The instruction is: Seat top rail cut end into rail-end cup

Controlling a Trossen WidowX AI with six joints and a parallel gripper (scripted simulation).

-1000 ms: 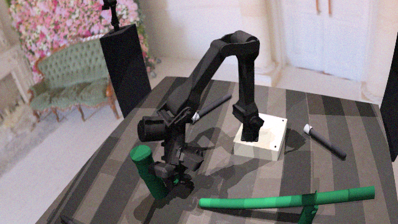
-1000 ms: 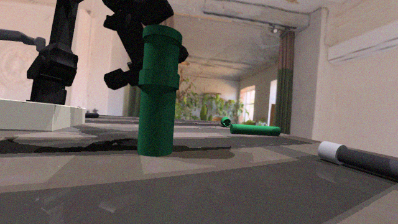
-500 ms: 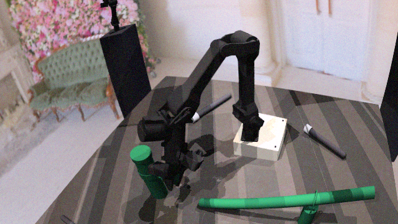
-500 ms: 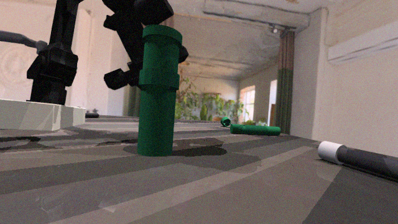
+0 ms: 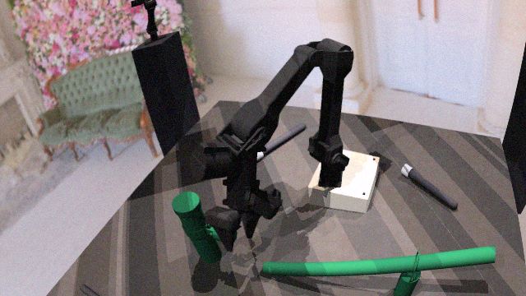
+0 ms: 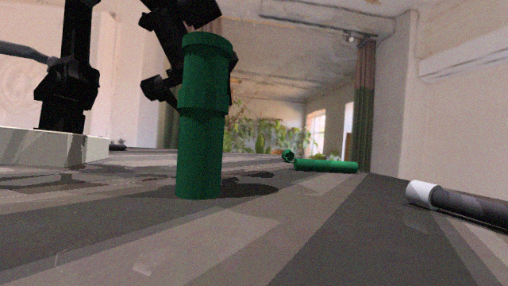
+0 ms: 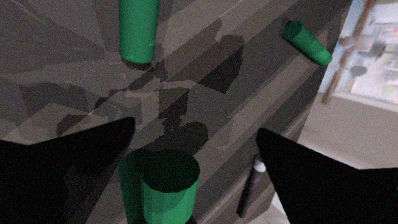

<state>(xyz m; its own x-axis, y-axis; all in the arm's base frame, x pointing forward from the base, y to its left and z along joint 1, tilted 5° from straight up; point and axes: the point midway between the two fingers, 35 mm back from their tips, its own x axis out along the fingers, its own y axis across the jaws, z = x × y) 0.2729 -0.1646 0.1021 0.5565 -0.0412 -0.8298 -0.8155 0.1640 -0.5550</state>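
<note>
My gripper (image 5: 239, 242) (image 7: 197, 128) is open beside the big green post (image 5: 209, 251) (image 6: 200, 155), holding nothing. The rail-end cup (image 5: 213, 233) (image 7: 169, 204) stands out from the post's brace band (image 6: 200, 98), its open mouth visible in the wrist view between the spread fingers, nearer the left one. Contact cannot be told. The band is in the post's upper part, a little below the post cap (image 5: 186, 201) (image 6: 206, 41). The green rail (image 5: 349, 268) (image 7: 138, 30) passes through the thin loop (image 5: 417, 259). Its near end is outside the cup, with a gap, away from my fingers.
A short green post (image 5: 406, 284) is under the loop. A green cylinder (image 6: 325, 165) lies on the table beyond the big post. The white base block (image 5: 353, 177) (image 6: 36, 147) is behind the gripper. Grey rods with white ends (image 5: 433, 190) (image 5: 288, 136) (image 6: 468, 204) lie around.
</note>
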